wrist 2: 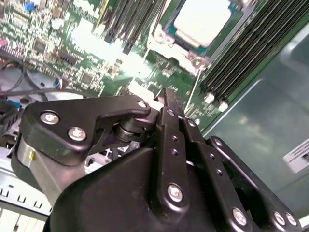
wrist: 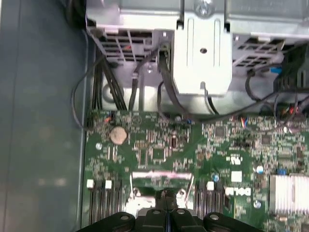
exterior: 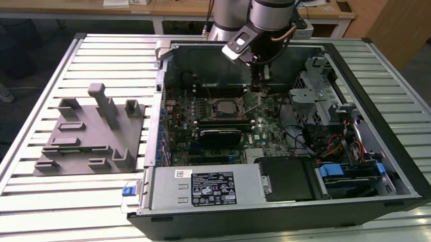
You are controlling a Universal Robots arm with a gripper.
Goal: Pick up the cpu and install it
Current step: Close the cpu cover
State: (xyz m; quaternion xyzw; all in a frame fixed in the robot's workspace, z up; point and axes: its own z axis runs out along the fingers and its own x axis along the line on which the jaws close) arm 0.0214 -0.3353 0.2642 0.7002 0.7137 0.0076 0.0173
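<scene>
Tool (wrist 2: 166, 96) hovers just beside cpu (wrist 2: 205, 19).

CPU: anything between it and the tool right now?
Nothing visible. In the second wrist view the cpu lies in its socket, and only open motherboard separates it from the tool.

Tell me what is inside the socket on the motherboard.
The cpu lies in the socket, with its pale metal top facing up. What lies under the cpu is covered. The gripper hangs beside the socket, apart from the cpu.
</scene>
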